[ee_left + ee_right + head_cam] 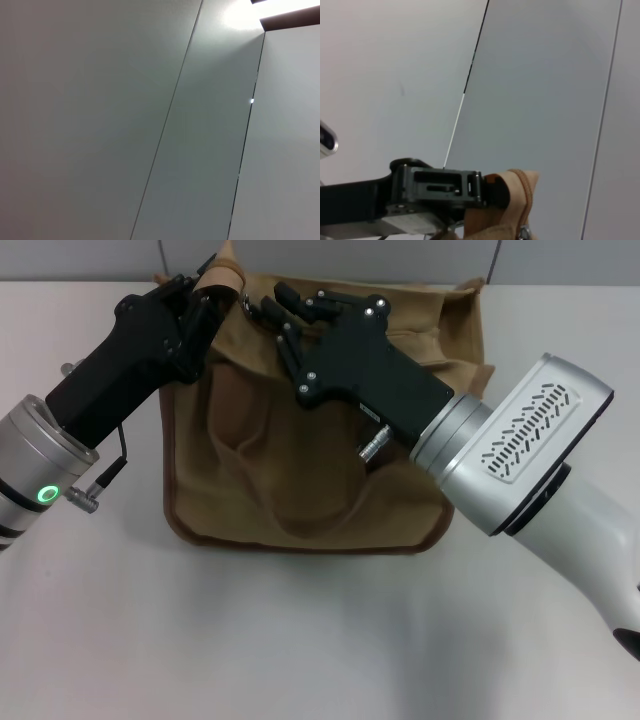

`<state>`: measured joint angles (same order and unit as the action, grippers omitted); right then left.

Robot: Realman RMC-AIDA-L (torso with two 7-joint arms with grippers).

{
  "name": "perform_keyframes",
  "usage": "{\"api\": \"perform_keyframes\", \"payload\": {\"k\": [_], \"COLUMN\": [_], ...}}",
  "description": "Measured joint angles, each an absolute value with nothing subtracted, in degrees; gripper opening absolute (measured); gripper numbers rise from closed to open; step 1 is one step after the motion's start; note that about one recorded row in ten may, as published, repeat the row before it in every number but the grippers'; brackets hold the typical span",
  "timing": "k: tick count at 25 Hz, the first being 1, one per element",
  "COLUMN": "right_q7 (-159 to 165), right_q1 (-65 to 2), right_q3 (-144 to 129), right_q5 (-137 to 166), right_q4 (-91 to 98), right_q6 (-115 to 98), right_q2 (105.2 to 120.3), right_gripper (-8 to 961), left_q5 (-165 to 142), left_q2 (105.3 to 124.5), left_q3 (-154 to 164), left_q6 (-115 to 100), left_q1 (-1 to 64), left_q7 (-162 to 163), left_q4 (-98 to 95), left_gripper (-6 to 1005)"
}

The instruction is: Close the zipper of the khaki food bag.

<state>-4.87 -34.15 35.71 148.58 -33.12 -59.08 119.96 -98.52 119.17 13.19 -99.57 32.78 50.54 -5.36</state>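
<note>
Khaki food bag (300,470) on the table (300,640), near edge facing the robot, top panel slumped, far edge between the two arms. Right gripper (275,315) reached over the bag from the right to the bag's far edge, fingers nearly shut with a small gap, tips just beside a small ring-like piece, probably the zipper (247,302) pull; actual contact not resolvable, nothing seen firmly held. Left gripper (200,302) at the bag's far left corner, fingers pinched shut on a raised fold of bag fabric; right wrist view confirms this gripper (487,192) clamped on the tan fold with zip teeth curving over it. Judged step: seat the pull in the right gripper. Advice: keep left pinch firm and fabric taut along the zip line; close right fingers squarely on the tab, not on tape; draw along the zip line, low and straight, without lifting the bag off the table. Risk: slack panel bunching ahead of the slider.
</note>
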Motion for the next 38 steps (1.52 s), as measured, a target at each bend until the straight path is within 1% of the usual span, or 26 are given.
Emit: {"api": "perform_keyframes", "payload": {"k": [2,13,18,24,32,38], "right_q7": [-5.5,-7.5,-7.5,-7.2,-7.4,-7.5], "right_q1": [-34.2,-34.0,-35.0,-36.6,-35.6,-35.6], "right_q3": [35.6,34.6,34.8,34.8,34.8,34.7], "right_q5": [148.6,148.8,148.7,148.5,148.5,148.6], "right_q4": [-33.1,-32.9,-32.9,-33.0,-33.1,-33.0], "right_q6": [-59.1,-59.0,-58.5,-55.7,-56.2,-56.7], "right_q2": [119.97,119.96,119.96,119.96,119.97,119.97], "right_gripper": [76,241,303,298,291,125], "left_q5": [-98.5,-98.5,-98.5,-98.5,-98.5,-98.5], "left_q2": [119.18,119.17,119.18,119.18,119.18,119.18], "left_q3": [13.2,13.2,13.2,13.2,13.2,13.2], "left_q6": [-99.6,-99.6,-99.6,-99.5,-99.1,-98.8], "left_q1": [32.8,32.8,32.9,33.0,33.0,33.0], "left_q7": [50.5,50.5,50.5,50.5,50.5,50.5], "left_q4": [-5.4,-5.4,-5.3,-5.3,-5.3,-5.3], "left_gripper": [47,46,45,45,44,43]}}
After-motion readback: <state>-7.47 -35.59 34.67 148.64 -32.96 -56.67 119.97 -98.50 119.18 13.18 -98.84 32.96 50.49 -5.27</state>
